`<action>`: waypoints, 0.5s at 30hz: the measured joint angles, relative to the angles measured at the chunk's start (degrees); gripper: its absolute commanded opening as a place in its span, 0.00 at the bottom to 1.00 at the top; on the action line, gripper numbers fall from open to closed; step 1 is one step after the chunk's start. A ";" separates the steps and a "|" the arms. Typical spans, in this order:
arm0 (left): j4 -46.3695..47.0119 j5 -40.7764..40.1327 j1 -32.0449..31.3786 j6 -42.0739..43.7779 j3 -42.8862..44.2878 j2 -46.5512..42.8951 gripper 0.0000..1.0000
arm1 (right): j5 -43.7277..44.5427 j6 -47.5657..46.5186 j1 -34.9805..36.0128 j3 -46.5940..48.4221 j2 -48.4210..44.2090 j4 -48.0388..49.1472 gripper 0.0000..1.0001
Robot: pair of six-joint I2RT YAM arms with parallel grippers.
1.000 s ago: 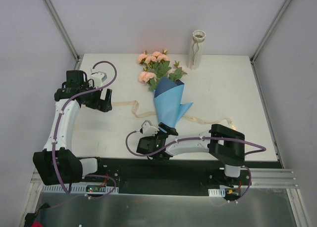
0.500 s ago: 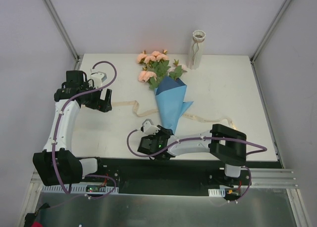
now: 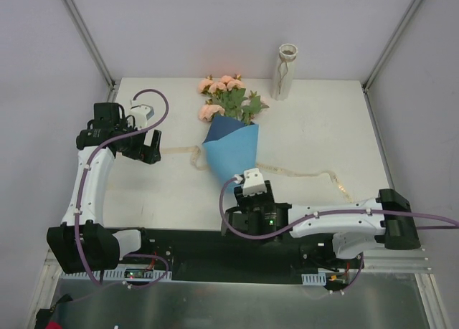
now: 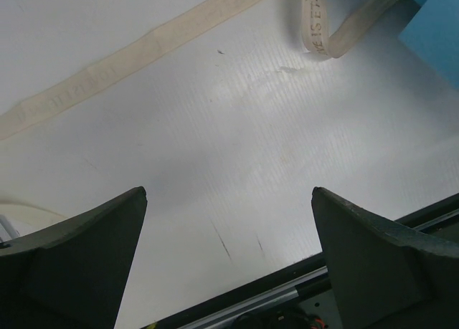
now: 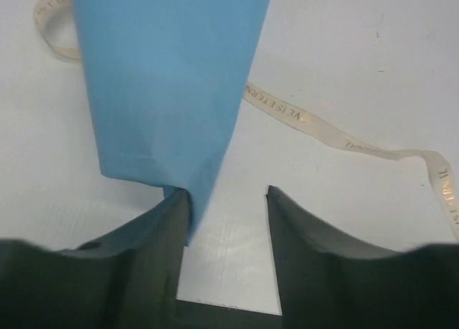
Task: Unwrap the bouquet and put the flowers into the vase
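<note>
The right pincer (image 5: 226,194), half shut, touches the blue paper (image 5: 165,78) just ahead, likely to pull it off. The left pincer (image 4: 228,194) hangs wide open.

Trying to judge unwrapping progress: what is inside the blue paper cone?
Peach-pink flowers and green leaves poke out of the blue paper at its far end. Their stems inside are covered, so they cannot be seen.

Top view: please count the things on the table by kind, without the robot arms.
Vase: 1
Blue paper cone: 1
Bunch of flowers: 1
Cream ribbon: 1, as far as it shows; its middle is hidden under the paper cone
Total: 4
</note>
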 measured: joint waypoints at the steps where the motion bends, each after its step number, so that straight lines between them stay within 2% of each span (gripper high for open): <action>1: -0.07 0.00 0.00 0.13 0.11 -0.02 0.99 | -0.31 3.54 0.15 -0.24 -0.63 -1.81 0.74; 7: -0.42 0.07 0.00 0.24 1.07 0.04 0.99 | -4.70 21.49 0.48 -6.40 -5.46 -11.89 0.80; 9: -0.39 0.09 -0.02 0.22 1.62 0.15 0.99 | -5.53 23.89 0.39 -7.78 -6.86 -13.64 0.89; 11: -0.37 0.09 -0.02 0.20 1.95 0.26 0.99 | -6.71 19.61 0.31 -8.02 -8.02 -12.22 0.96; 14: -0.42 0.09 0.00 0.20 2.03 0.33 0.99 | -10.82 7.93 0.24 -6.97 -7.50 -6.86 1.00; 15: -0.42 0.09 0.00 0.22 2.03 0.33 0.99 | -12.13 4.20 0.42 -6.49 -6.86 -5.55 0.96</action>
